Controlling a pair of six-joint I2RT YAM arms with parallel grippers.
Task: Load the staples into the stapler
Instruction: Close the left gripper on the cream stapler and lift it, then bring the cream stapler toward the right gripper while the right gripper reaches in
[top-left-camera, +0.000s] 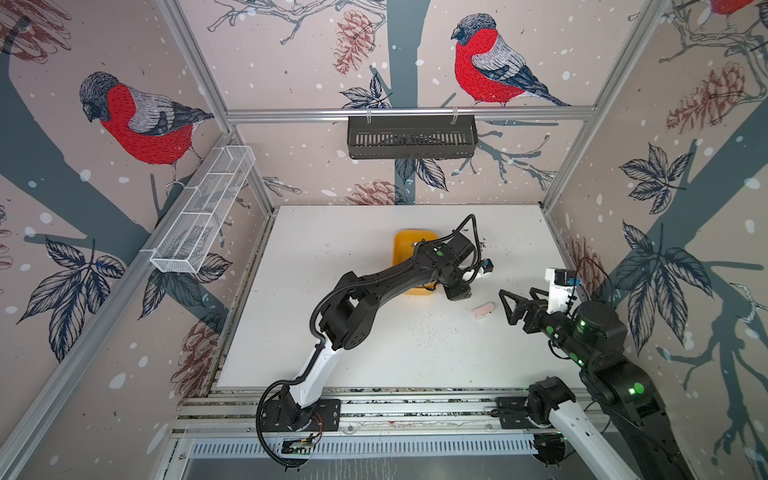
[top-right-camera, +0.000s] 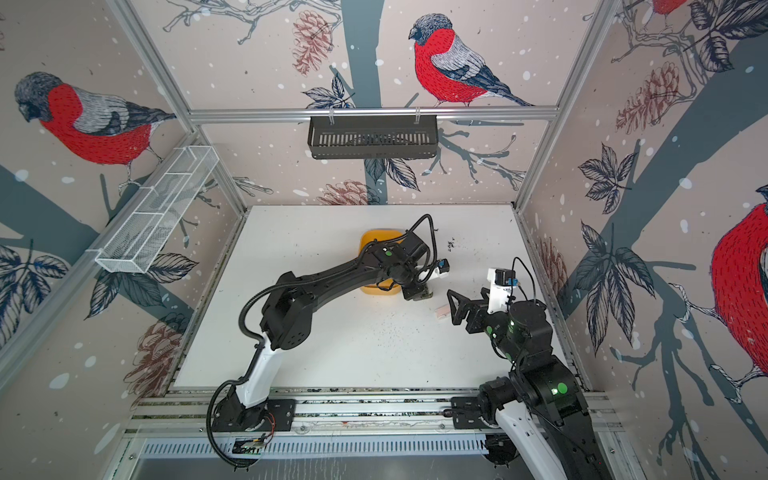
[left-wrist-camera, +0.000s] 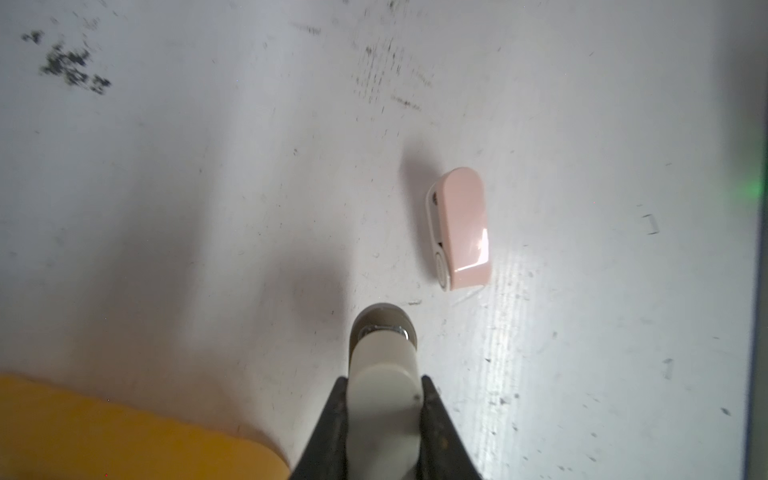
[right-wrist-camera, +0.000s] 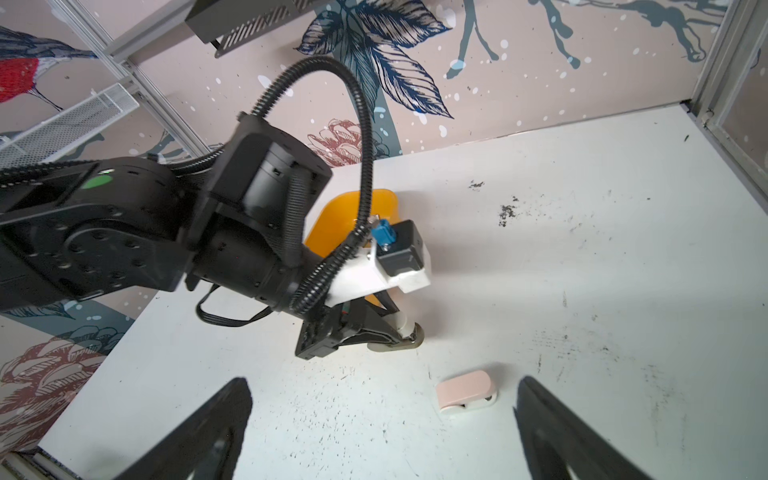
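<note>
The left gripper (left-wrist-camera: 382, 399) has its fingers (left-wrist-camera: 328, 432) pressed against both sides of a small cream thing (left-wrist-camera: 384, 374). This thing has a brown-grey rounded end and a bit of bright metal, and it looks like a second small stapler. Its rounded end pokes out past the fingertips, close over the white table (left-wrist-camera: 208, 166); whether it touches the table is hard to tell.

The pink stapler (left-wrist-camera: 461, 228) stands upright on the table. It is ahead of the left fingertips and off to one side, near the cream thing but apart from it.

The right gripper (right-wrist-camera: 382, 380) has its fingers (right-wrist-camera: 216, 424) spread wide and holds nothing. In the right wrist view the pink stapler (right-wrist-camera: 465, 390) lies in the gap between them, nearer one finger and touching neither. In a top view it sits just beside the nearest right fingertip (top-left-camera: 502, 294).

A yellow tray (top-left-camera: 405, 245) lies behind the left fingers, mostly covered by that arm. The staple strips cannot be made out. A single loose staple (left-wrist-camera: 651, 224) lies on the table beyond the pink stapler, and dark specks (left-wrist-camera: 70, 66) lie well away from the fingertips.
</note>
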